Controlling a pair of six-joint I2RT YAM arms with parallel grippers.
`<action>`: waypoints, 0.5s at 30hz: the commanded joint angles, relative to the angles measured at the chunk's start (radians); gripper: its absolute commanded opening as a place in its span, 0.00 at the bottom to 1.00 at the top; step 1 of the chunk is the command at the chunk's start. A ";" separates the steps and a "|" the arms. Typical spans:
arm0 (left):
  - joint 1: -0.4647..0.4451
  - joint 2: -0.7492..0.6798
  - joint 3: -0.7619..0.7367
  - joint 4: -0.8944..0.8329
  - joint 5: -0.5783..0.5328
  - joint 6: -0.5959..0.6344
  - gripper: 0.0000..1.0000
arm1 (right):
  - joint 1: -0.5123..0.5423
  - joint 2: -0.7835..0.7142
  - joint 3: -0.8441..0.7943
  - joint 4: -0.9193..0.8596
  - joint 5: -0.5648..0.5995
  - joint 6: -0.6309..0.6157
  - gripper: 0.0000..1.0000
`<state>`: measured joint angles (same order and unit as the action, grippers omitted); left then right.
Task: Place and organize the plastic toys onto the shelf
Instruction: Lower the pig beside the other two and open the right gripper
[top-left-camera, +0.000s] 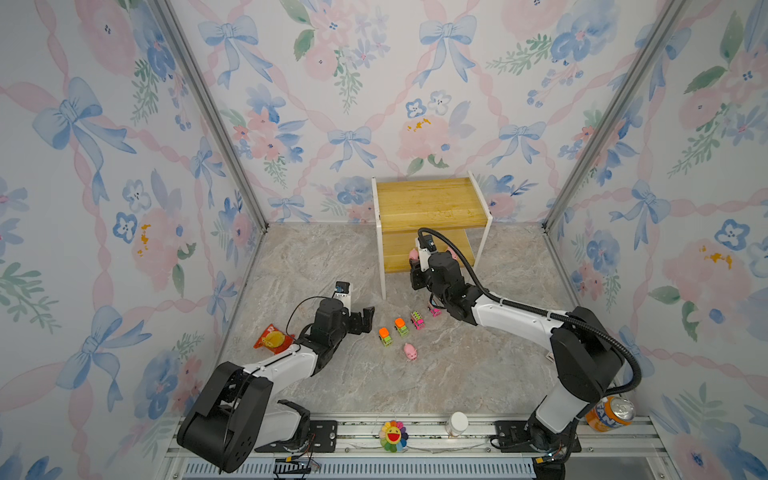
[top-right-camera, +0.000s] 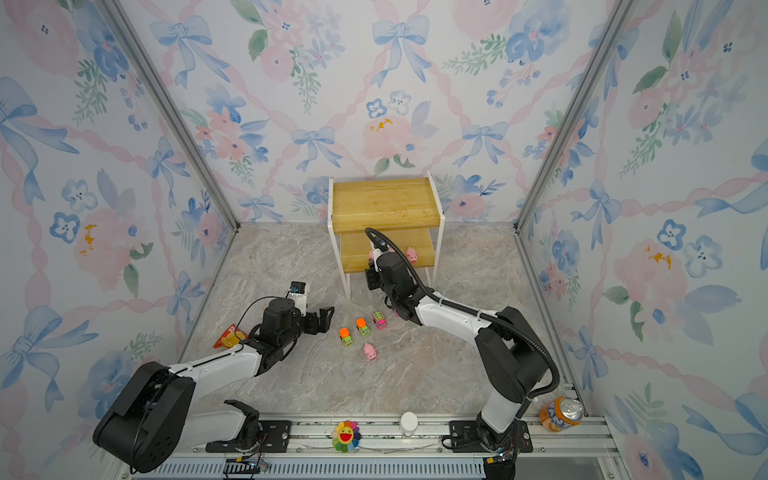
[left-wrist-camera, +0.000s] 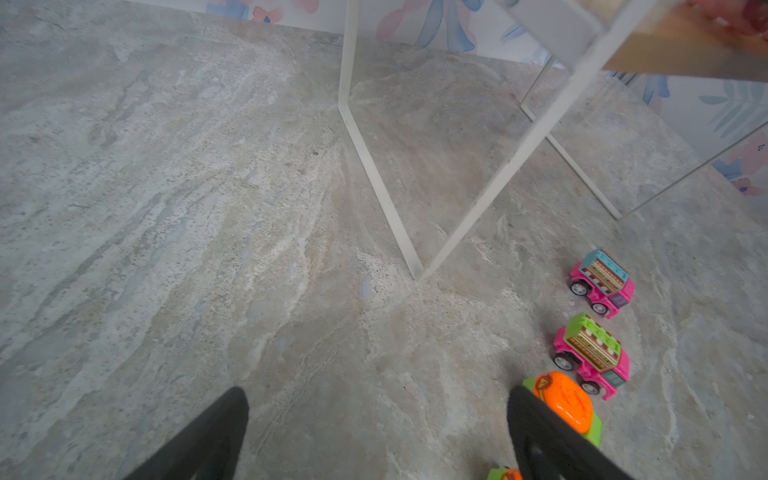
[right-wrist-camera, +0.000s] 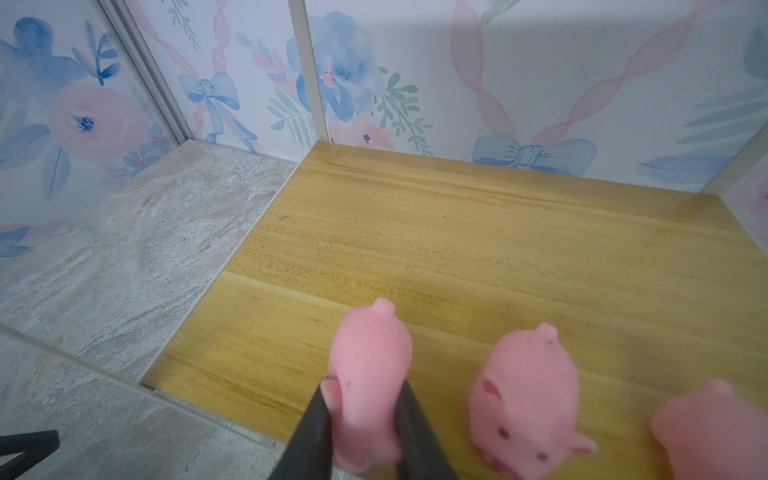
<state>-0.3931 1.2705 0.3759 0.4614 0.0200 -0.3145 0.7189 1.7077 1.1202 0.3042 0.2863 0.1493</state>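
Right hand (right-wrist-camera: 365, 415) pinches pink pig (right-wrist-camera: 370, 365) over shelf's lower board (right-wrist-camera: 457, 232) beside two pigs (right-wrist-camera: 523, 395) (right-wrist-camera: 706, 428), likely to extend the row; left hand (left-wrist-camera: 378, 399) spread.

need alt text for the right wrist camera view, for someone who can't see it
The right hand is shut on a pink toy pig at the front of a yellowish wooden shelf board. A second pig and a third pig sit on the board beside it, with the marble tabletop and flowered wallpaper beyond.
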 joint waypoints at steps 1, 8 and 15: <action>-0.001 -0.014 0.014 -0.010 -0.005 0.018 0.98 | -0.013 0.019 0.030 0.018 0.020 0.013 0.26; 0.000 -0.014 0.014 -0.010 -0.005 0.018 0.98 | -0.016 0.028 0.029 0.024 0.022 0.019 0.26; 0.002 -0.014 0.013 -0.010 -0.005 0.018 0.98 | -0.017 0.044 0.033 0.026 0.020 0.022 0.27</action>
<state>-0.3931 1.2705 0.3759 0.4614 0.0196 -0.3145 0.7109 1.7245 1.1206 0.3099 0.2935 0.1566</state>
